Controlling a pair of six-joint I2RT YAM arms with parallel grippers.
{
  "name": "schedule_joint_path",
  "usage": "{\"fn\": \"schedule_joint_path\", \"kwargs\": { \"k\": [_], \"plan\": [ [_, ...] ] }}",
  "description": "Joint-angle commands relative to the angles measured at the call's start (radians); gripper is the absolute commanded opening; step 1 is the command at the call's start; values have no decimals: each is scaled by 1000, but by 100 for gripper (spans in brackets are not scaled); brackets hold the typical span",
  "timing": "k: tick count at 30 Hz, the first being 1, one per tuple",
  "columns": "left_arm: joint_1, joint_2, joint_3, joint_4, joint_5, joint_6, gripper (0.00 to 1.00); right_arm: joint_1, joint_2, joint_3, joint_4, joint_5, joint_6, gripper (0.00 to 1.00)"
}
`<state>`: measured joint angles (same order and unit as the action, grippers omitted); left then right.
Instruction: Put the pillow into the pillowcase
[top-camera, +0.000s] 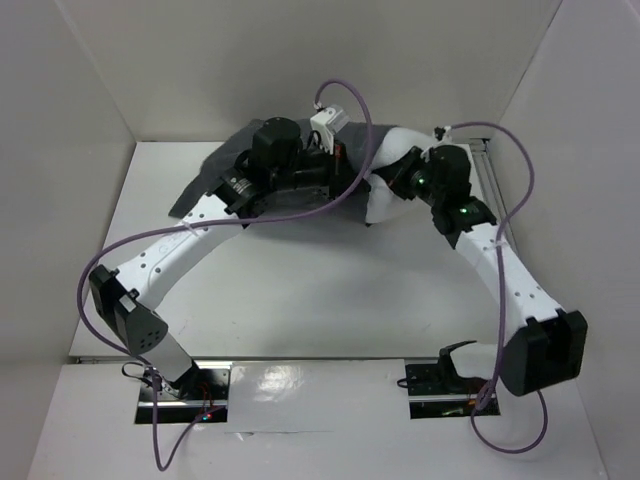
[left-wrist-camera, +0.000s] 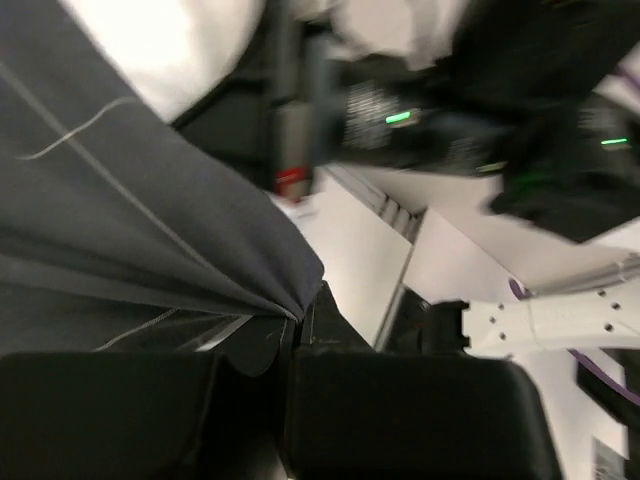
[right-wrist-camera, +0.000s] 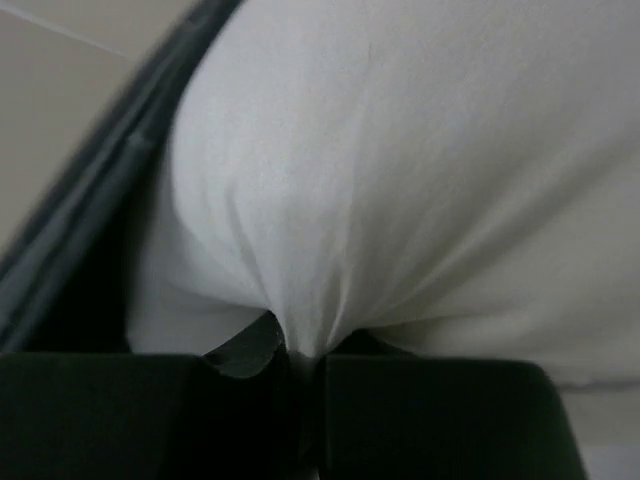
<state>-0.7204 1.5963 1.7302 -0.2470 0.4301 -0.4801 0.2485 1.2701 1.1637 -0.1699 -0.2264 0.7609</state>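
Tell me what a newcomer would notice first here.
At the far side of the table, the white pillow sits next to the dark gridded pillowcase. The right pincer is shut on a bunched fold of pillow; the left pincer is shut on gathered pillowcase cloth.

White table (top-camera: 300, 290) – matte, plain, fills middle of top view. Three plain off-white walls box it in: back wall (top-camera: 320, 60) along far edge, left wall (top-camera: 50, 200) and right wall (top-camera: 590, 150) along side edges. Metal rail (top-camera: 490, 175) at far right corner, close beside right wall. Thin metal strip (top-camera: 300, 358) crosses near edge – glossy white panel (top-camera: 300, 400) just nearer than it, catching pale glare. Light even, diffuse, from above; shadows on table faint, soft-edged.
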Motion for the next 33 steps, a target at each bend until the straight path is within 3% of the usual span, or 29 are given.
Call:
{"fn": "schedule_joint_path", "kwargs": {
  "k": [1, 7, 11, 17, 21, 25, 27, 29, 30, 32, 33],
  "plan": [
    [-42, -1, 103, 209, 263, -120, 0, 44, 164, -154, 116, 0, 67, 0],
    [58, -38, 100, 209, 276, -181, 0, 54, 104, -162, 54, -1, 17, 0],
    [76, -99, 155, 111, 256, -181, 0, 54, -13, -134, -78, -22, -61, 0],
    [53, -180, 250, -99, 188, -192, 0, 63, -237, -134, -367, -54, -84, 0],
    [68, -167, 327, -153, 125, -210, 0, 74, -351, -154, -596, -56, -63, 0],
    [114, -55, 354, -169, 66, -210, 0, 74, -373, -154, -671, -56, -31, 0],
    [154, 84, 409, -169, 50, -180, 0, 74, -364, -142, -657, -15, -9, 0],
    [182, 213, 474, -186, 50, -167, 0, 74, -325, -131, -570, 37, 32, 0],
    [194, 354, 514, -196, 68, -152, 0, 74, -305, -131, -510, 38, 66, 0],
    [217, 477, 659, -263, 58, -117, 1, 49, -209, -151, -331, 29, 95, 0],
    [232, 523, 702, -285, 46, -108, 13, 40, -163, -142, -283, 39, 95, 0]
  ]
}}
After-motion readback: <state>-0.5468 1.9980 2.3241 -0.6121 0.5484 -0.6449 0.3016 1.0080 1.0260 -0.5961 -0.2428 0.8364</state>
